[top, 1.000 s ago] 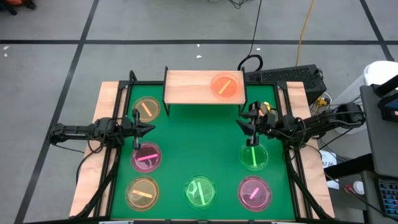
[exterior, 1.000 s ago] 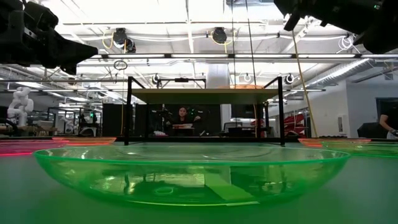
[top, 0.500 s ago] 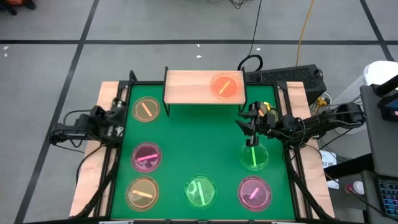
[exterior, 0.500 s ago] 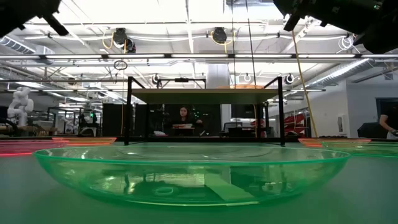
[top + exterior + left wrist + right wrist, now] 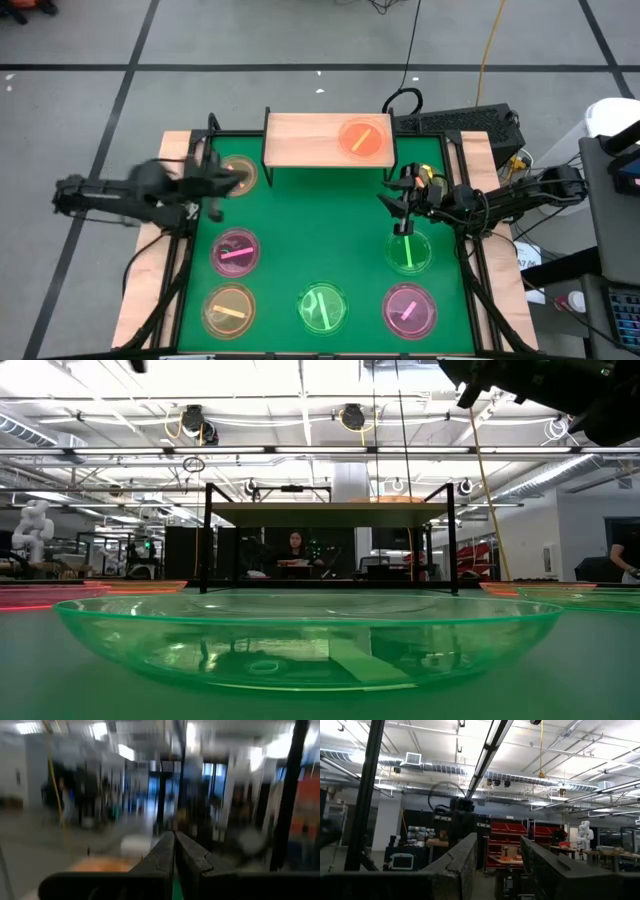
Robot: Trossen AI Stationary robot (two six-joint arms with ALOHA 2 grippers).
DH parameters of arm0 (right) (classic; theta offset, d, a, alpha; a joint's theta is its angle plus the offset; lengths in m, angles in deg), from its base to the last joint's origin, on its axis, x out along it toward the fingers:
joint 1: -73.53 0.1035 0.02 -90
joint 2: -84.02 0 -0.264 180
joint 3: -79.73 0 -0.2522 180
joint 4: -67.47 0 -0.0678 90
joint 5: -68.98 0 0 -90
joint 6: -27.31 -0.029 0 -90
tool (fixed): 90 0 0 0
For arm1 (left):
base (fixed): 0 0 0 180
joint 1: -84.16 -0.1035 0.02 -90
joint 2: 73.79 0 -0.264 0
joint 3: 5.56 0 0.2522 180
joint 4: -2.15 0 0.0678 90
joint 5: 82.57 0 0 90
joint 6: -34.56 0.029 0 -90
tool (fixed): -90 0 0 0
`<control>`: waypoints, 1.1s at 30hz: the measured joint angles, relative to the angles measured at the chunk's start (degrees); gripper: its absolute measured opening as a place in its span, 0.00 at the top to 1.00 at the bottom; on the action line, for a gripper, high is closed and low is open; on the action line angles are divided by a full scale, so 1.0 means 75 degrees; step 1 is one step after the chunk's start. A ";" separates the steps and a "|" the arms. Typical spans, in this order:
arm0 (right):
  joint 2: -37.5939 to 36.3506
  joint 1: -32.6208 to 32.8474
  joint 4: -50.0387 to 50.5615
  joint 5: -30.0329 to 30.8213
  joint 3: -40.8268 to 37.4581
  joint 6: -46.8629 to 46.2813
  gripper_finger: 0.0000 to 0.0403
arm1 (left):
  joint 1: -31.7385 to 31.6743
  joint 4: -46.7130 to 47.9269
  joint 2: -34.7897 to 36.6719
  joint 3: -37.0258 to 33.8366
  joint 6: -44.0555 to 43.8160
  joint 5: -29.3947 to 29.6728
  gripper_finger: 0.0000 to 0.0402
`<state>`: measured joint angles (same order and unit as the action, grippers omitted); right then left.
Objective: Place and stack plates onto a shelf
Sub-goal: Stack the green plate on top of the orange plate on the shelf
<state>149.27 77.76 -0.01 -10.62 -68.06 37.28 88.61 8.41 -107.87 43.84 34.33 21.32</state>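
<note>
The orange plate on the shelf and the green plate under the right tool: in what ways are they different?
The orange plate lies on the shelf, toward its right end; the green plate lies on the green table. The orange plate has nothing over it, while the right tool, fingers apart, hangs high above the green plate's far edge. Their tints differ: orange against green. Both are small, round, translucent, each with a bright stripe across the centre.
</note>
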 joint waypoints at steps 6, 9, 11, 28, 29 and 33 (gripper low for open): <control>-0.0002 0.0000 0.0102 0.0003 0.0000 0.0164 0.67 | 0.0484 0.2871 -0.2719 0.1789 0.0220 -0.0016 0.95; -0.0033 0.0000 0.0181 0.0003 0.0000 0.0164 0.67 | 0.0872 0.3806 -0.3695 0.2453 0.0675 -0.0045 0.95; -0.0111 0.0000 0.0242 0.0003 0.0000 0.0168 0.67 | 0.1136 0.4016 -0.4281 0.2696 0.0710 -0.0043 0.95; -0.0801 0.0000 0.1087 0.0009 0.0000 0.0385 0.67 | 0.2738 0.3091 -0.8040 0.3090 -0.1416 -0.0744 0.94; -0.0801 0.0000 0.1098 0.0009 0.0000 0.0369 0.67 | 0.2759 0.3113 -0.8127 0.3090 -0.1614 -0.0795 0.94; -0.0801 0.0000 0.1170 0.0009 0.0000 0.0368 0.67 | 0.2826 0.3248 -0.8304 0.3087 -0.2305 -0.0792 0.88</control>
<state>143.26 77.76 8.76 -10.56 -68.06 40.04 109.80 32.77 -170.15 66.99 17.04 15.37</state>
